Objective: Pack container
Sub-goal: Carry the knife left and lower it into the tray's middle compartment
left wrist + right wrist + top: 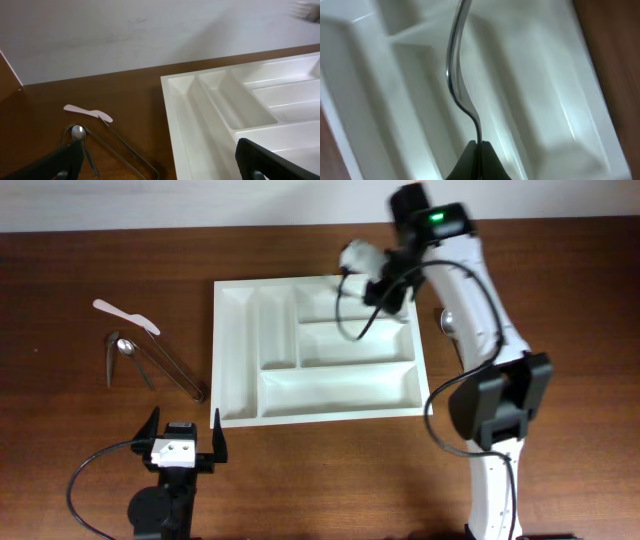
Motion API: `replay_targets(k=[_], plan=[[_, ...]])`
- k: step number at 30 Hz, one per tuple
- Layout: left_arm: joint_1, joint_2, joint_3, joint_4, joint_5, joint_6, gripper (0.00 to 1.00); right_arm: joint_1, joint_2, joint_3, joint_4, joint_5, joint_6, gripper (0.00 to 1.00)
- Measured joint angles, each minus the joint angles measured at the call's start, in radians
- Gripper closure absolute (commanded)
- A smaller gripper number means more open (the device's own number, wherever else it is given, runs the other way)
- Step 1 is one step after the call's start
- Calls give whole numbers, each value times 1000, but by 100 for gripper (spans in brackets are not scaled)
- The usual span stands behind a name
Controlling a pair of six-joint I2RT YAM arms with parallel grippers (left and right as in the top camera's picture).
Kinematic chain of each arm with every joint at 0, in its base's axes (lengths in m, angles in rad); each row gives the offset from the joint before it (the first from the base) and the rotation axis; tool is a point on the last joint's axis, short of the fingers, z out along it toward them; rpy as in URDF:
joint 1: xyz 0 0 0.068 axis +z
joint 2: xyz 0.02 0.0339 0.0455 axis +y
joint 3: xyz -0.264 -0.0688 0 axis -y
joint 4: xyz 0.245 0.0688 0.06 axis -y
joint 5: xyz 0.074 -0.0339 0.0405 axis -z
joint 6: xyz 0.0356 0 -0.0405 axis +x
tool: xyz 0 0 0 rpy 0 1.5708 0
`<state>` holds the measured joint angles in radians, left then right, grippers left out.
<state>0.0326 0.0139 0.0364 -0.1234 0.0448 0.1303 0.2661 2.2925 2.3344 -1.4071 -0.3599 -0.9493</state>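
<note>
While the container [236, 370] shows empty compartments, right pincer [479, 146] pinches a metal utensil [454, 75] over it; left pincer [184, 432] spread, idle; plastic knife [125, 316], spoon [124, 348], tongs [170, 370] unpacked on desk [320, 470].

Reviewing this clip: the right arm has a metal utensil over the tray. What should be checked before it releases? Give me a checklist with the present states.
1. Right hand shut on the metal utensil: ok.
2. Metal utensil above the container, not above bare table: ok.
3. Which compartment lies directly under the utensil's tip: cannot tell; the wrist view is blurred and the arm hides it from overhead.
4. Left hand open and outside the container, near its front left corner: ok.
5. Other pieces packed: not ok; the white utensil, spoon and tongs lie on the table left of the container.
</note>
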Motion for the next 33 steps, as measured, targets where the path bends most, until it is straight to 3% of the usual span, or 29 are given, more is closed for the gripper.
replay_targets(k=[6,15,17,18,21,23,28,33], plan=[[0,0,0,0,0,0,1,71,0,-144,29,-6,-179,96],[0,0,0,0,0,0,1,52,1,-336,106,-5,-222,95],[0,0,0,0,0,0,1,51,1,-338,147,-4,-199,72],[0,0,0,0,0,0,1,50,1,-338,175,-3,-174,54],[0,0,0,0,0,0,1,50,1,-338,233,2,-103,30],[0,0,0,0,0,0,1,50,1,-336,246,4,-66,22],[0,0,0,0,0,0,1,50,2,-273,233,7,32,16],[0,0,0,0,0,0,1,33,2,-71,167,27,219,12]])
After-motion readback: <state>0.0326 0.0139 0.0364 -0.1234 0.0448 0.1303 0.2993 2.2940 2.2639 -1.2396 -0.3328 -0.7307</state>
